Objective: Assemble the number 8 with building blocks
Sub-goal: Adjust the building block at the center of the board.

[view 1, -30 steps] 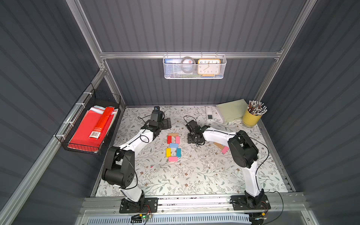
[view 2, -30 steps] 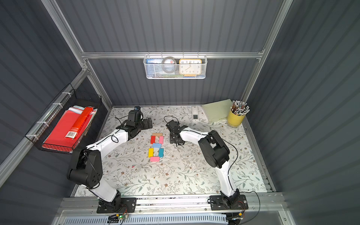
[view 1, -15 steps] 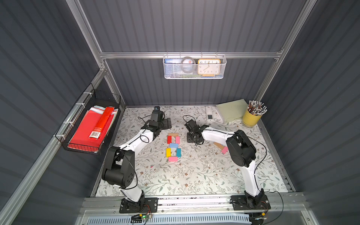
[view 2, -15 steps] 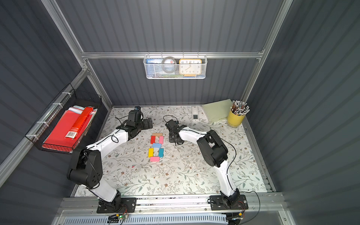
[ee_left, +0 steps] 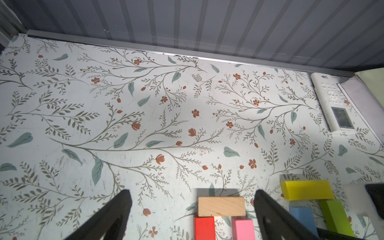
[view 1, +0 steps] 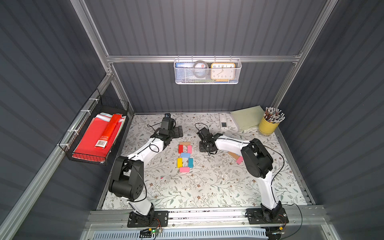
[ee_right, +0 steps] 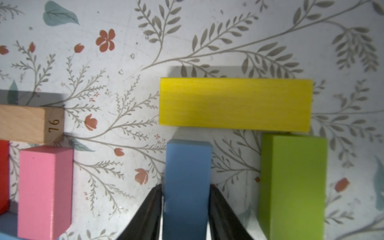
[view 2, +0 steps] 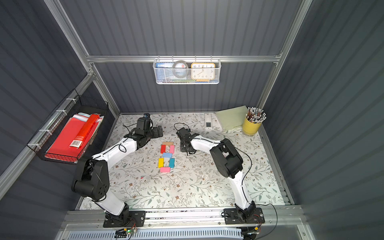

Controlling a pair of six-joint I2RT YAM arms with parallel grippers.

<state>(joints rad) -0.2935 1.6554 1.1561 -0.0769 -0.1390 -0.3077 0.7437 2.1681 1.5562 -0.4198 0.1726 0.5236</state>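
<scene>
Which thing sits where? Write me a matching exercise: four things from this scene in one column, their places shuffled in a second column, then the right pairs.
Things
1. plain tan wooden block
2. blue rectangular wooden block
3. yellow round cup full of pencils
4. long red cardboard carton

Places
a. in the black wire basket on the side wall
b. top bar of the number 8
c. between the fingers of the right gripper
d. back corner of the table, beside the pale green flat box

Pairs: 1-b, 2-c, 3-d, 4-a
</scene>
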